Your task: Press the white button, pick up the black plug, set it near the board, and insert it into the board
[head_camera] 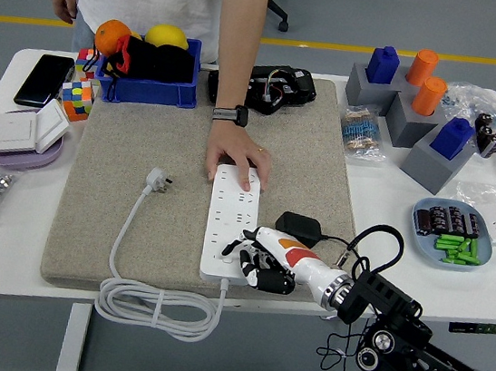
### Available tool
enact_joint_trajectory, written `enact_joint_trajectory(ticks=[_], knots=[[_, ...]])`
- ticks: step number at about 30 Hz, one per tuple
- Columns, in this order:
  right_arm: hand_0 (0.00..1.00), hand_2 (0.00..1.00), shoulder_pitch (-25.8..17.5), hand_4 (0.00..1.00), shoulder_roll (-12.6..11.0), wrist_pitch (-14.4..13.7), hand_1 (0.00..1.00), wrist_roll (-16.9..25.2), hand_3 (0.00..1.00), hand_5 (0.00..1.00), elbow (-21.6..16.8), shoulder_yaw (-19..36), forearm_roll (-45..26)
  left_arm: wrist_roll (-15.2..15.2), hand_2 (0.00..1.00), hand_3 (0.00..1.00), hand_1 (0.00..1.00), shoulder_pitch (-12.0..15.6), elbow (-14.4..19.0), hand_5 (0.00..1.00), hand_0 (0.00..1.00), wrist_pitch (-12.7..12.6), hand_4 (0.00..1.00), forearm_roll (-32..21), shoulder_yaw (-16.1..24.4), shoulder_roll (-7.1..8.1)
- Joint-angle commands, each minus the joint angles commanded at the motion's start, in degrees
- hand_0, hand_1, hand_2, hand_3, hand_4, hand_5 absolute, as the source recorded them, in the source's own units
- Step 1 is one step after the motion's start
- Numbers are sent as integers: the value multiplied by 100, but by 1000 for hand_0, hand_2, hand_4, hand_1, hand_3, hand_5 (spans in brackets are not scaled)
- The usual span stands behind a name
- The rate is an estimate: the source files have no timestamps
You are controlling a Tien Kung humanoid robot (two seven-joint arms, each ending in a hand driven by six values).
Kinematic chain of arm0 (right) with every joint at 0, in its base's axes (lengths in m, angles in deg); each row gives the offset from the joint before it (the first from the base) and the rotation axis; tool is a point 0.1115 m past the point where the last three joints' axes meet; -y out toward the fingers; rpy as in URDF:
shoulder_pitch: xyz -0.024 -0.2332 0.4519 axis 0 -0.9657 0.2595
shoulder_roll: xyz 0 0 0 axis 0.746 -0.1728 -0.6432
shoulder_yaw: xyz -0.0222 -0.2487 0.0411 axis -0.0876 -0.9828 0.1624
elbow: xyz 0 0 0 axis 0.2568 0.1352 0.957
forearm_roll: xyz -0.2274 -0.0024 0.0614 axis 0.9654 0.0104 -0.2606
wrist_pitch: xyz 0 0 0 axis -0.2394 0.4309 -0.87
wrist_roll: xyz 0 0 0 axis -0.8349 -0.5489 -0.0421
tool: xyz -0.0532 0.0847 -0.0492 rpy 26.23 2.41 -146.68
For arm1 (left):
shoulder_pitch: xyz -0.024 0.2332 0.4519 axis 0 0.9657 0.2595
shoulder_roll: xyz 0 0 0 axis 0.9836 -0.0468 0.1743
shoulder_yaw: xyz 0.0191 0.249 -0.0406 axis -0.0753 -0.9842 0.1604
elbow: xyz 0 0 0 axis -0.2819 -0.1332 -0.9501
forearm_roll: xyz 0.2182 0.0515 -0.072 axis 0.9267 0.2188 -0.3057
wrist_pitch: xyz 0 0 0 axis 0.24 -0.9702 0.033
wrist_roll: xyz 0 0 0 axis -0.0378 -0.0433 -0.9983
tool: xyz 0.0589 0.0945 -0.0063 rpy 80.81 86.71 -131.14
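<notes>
I count one power strip [229, 229], one black plug [298, 228], one white plug [157, 179], two blue blocks [384, 64], two orange cylinders [423, 67], two cubes [78, 97], one phone [45, 79], one blue bin [146, 90].
</notes>
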Motion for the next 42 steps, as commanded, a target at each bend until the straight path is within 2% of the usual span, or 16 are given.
enact_joint_trajectory(ticks=[6,12,13,18,19,24,25,30,31,36,37,42], knots=[[2,150,-31,228,-7,3,2,38,616,2,-297,82,-72,-1,500,586,496,1,0,273,472,-1,567,-18,-12,-8],[2,152,-73,232,-4,-220,2,419,613,2,-219,308,99,-1,500,586,496,0,0,274,473,-2,567,-24,-15,-9],[158,238,-85,486,-11,-251,169,528,609,2,-186,394,114,-2,500,586,496,0,0,275,472,-3,568,-31,-19,-8],[158,238,-138,486,-31,-295,169,786,609,2,-198,697,213,0,500,586,496,9,0,275,472,-4,568,-19,-1,-7],[585,577,-144,806,-30,-303,589,820,681,107,-205,741,223,0,500,586,496,9,0,274,473,-4,567,-19,-1,-7],[585,577,-191,806,11,-273,589,955,681,107,-188,1072,214,1,500,586,496,3,0,274,473,-3,567,-14,1,-10],[724,757,-198,913,16,-246,744,955,822,159,-162,1133,209,2,500,585,498,2,0,275,472,-3,568,-14,0,-11],[724,757,-225,913,18,-118,744,913,822,159,-69,1327,239,4,500,585,498,-1,0,275,472,-4,568,-39,-16,-16],[877,870,-230,998,17,-64,884,887,901,258,-49,1363,255,4,500,585,496,1,0,274,471,-6,567,-46,-18,-17],[877,870,-238,998,12,65,884,845,901,258,92,1462,277,10,500,585,496,0,0,274,471,-3,567,-47,-25,-13],[943,936,-239,998,12,69,943,842,969,437,132,1477,284,10,500,585,496,-2,0,274,472,-3,567,-46,-27,-11],[943,936,-246,998,22,-34,943,827,969,437,391,1550,423,10,500,585,496,-10,0,274,472,-3,567,-61,-48,-4]])
